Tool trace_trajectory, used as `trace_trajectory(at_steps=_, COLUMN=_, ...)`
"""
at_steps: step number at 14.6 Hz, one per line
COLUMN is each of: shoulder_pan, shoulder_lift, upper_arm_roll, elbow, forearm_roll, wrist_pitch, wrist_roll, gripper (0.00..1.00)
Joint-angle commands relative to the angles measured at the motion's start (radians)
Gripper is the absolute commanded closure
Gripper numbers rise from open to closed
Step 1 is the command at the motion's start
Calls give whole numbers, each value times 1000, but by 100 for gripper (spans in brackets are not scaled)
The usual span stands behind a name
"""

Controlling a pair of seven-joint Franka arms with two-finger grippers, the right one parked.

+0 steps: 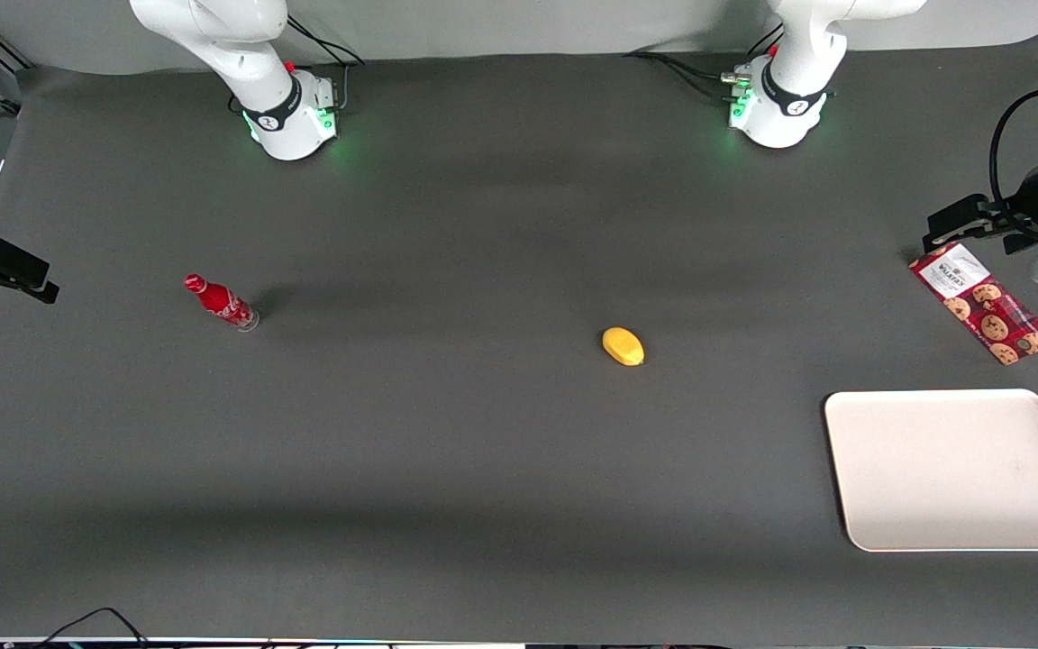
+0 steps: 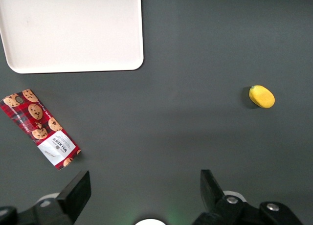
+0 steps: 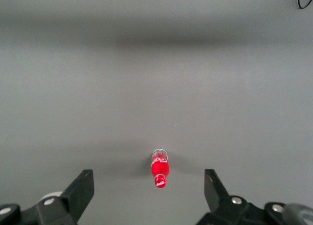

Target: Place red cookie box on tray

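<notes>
The red cookie box point(image 1: 983, 302) lies flat on the dark table at the working arm's end, its white label pointing away from the front camera. The cream-white tray point(image 1: 951, 469) sits nearer to the front camera than the box, with a gap between them, and has nothing on it. My gripper point(image 1: 956, 223) hovers by the box's label end, slightly farther from the front camera. In the left wrist view the gripper point(image 2: 144, 178) is open with only bare table between its fingers. The box point(image 2: 39, 128) and the tray point(image 2: 73, 29) lie off to one side of it.
A small yellow fruit-like object point(image 1: 623, 346) point(image 2: 261, 96) lies near the table's middle. A small red bottle point(image 1: 220, 302) point(image 3: 160, 168) stands toward the parked arm's end. The table's side edge runs close to the box and tray.
</notes>
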Motion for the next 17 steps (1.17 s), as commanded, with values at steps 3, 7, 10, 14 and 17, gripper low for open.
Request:
trace_trajectory(at_steps=3, shoulder_pan=-7, shoulder_lift=-23, upper_arm_roll=3, elbow=11, forearm_roll=18, wrist_pitch=-34, wrist_roll=-23, gripper=0)
trace_trajectory(at_steps=7, shoulder_pan=1, shoulder_lift=-22, upper_arm_roll=48, elbow=28, forearm_roll=24, wrist_pitch=-72, wrist_roll=-37, gripper=0)
trace_trajectory(at_steps=10, shoulder_pan=9, shoulder_lift=33, upper_arm_roll=146, elbow=106, forearm_roll=118, wrist_pitch=-68, wrist_roll=-23, gripper=0)
trace_trajectory(at_steps=14, shoulder_pan=13, shoulder_lift=237, upper_arm_roll=324, elbow=240, forearm_roll=134, wrist_pitch=-46, wrist_roll=90, gripper=0)
trace_trajectory(at_steps=17, shoulder_pan=44, shoulder_lift=321, upper_arm_roll=394, elbow=208, forearm_roll=103, wrist_pitch=68, wrist_roll=127, gripper=0)
